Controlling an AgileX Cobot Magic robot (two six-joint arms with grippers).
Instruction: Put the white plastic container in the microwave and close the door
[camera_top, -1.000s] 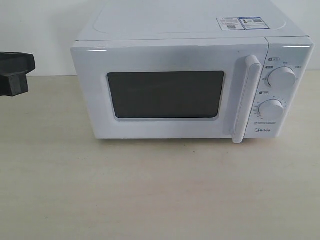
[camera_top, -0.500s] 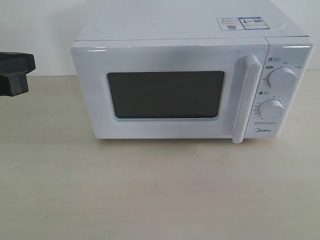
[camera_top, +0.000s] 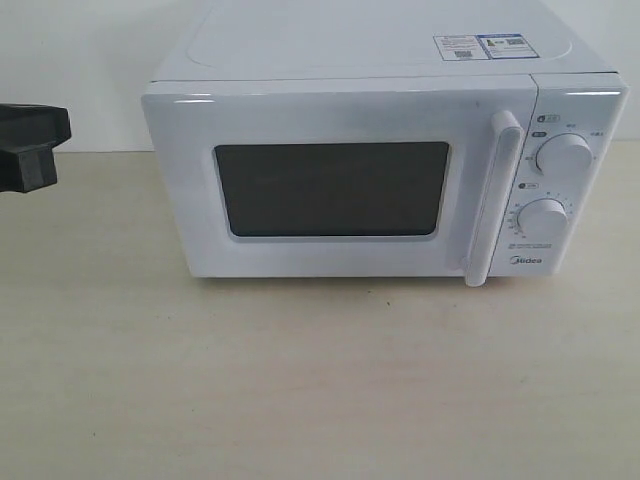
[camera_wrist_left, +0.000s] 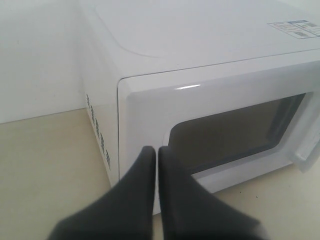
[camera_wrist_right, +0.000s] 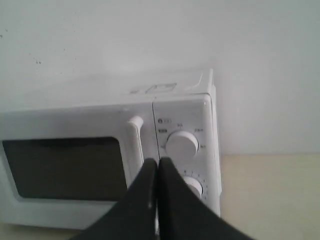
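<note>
The white microwave stands at the back of the table, its door shut flush and the tall bar handle upright beside the two dials. The white plastic container is out of view; nothing shows through the dark window. My left gripper hangs at the far left, apart from the oven. In the left wrist view the left gripper is shut and empty, facing the door's hinge corner. My right gripper is shut and empty, in front of the handle and upper dial; the exterior view does not show it.
A pale wooden table spreads in front of the microwave. A white wall rises behind it. Stickers lie on the oven's top at the right.
</note>
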